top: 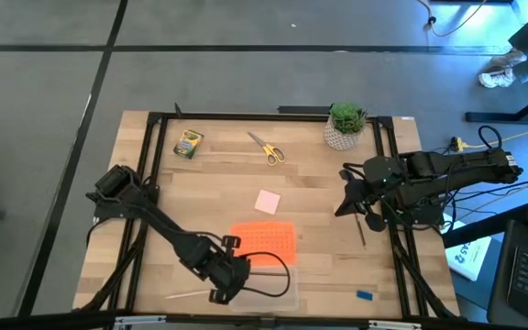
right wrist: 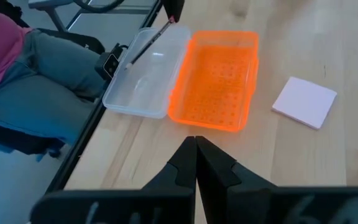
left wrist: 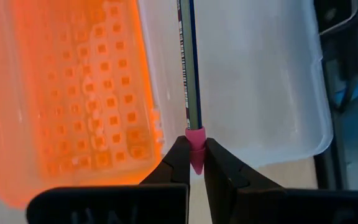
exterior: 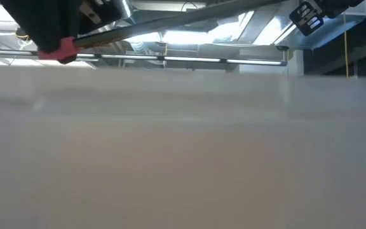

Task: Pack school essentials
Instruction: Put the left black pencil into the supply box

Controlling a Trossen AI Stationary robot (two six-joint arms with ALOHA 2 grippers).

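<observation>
My left gripper (top: pixel 230 278) is at the table's near edge, over the open case, and is shut on a dark pencil (left wrist: pixel 188 62) with a pink eraser. The case's clear base (left wrist: pixel 260 81) and its orange lid (top: pixel 264 243) lie open side by side. My right gripper (top: pixel 345 207) is shut and empty above the table's right side. A pale pink pad (top: pixel 267 202), yellow-handled scissors (top: pixel 267 148), a green-and-yellow crayon box (top: pixel 189 144), a dark pen (top: pixel 360 229), a pale pencil (top: pixel 186 294) and a tiny blue piece (top: pixel 365 295) lie flat on the wood. My left gripper pinches the pencil's pink eraser end (left wrist: pixel 196 138) between its two fingertips (left wrist: pixel 178 160). The pencil sticks out sideways from the fingertips. It is held about level over the clear base (right wrist: pixel 143 45). Its tip does not touch the base.
A potted green plant (top: pixel 345 126) stands at the far right. A black frame (top: pixel 154 137) runs around the tabletop. The low view is blocked by a pale surface close to the camera (exterior: pixel 183 152). A seated person's legs (right wrist: pixel 36 68) show beyond the near edge.
</observation>
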